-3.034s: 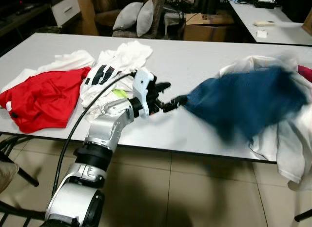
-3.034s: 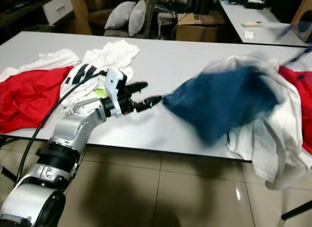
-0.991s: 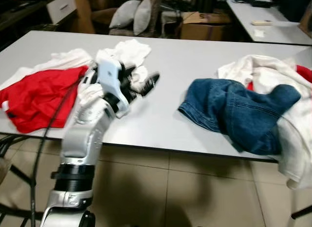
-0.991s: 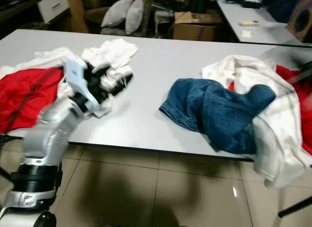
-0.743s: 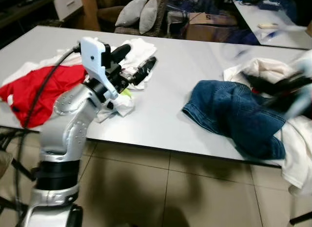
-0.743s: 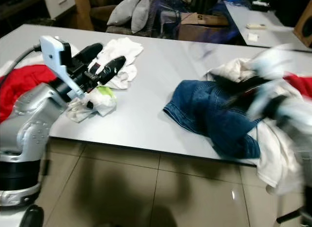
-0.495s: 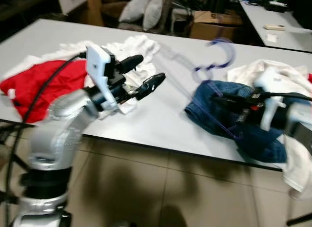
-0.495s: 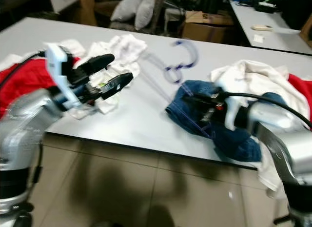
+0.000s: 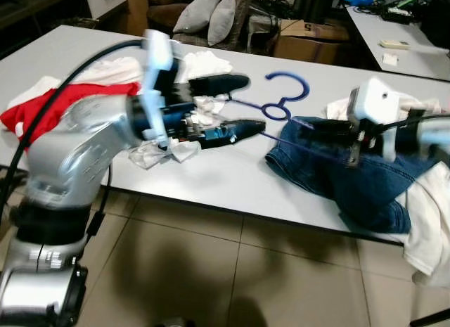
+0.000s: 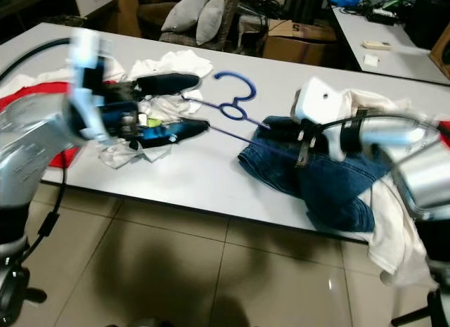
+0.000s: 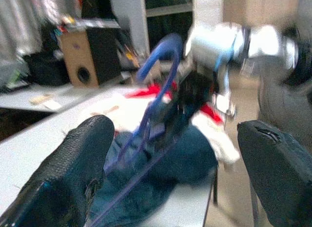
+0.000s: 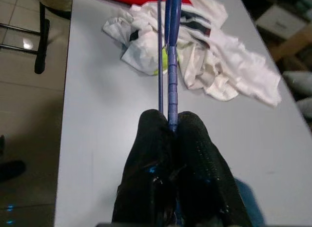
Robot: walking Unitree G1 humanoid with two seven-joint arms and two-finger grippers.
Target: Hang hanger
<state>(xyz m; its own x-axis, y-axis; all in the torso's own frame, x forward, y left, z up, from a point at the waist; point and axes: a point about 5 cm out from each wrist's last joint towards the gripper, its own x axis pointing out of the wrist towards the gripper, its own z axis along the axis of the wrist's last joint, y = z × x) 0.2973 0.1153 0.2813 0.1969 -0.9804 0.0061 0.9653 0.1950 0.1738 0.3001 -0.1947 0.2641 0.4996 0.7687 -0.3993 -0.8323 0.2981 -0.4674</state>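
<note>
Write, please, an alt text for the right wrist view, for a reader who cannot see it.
The right end effector, fingers shut, holds a thin blue hanger that runs away over a grey table. Beyond it lies a crumpled white garment.

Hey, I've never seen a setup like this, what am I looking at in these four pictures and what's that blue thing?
This is a two-armed humanoid robot. Two pictures come from cameras in its head, looking down at a long white table; the other two come from cameras on its wrists. The right end effector is shut on a thin blue plastic hanger, held above the table. The left end effector is open, reaching toward the hanger. On the table lie blue denim jeans, a red shirt and crumpled white clothes.
</note>
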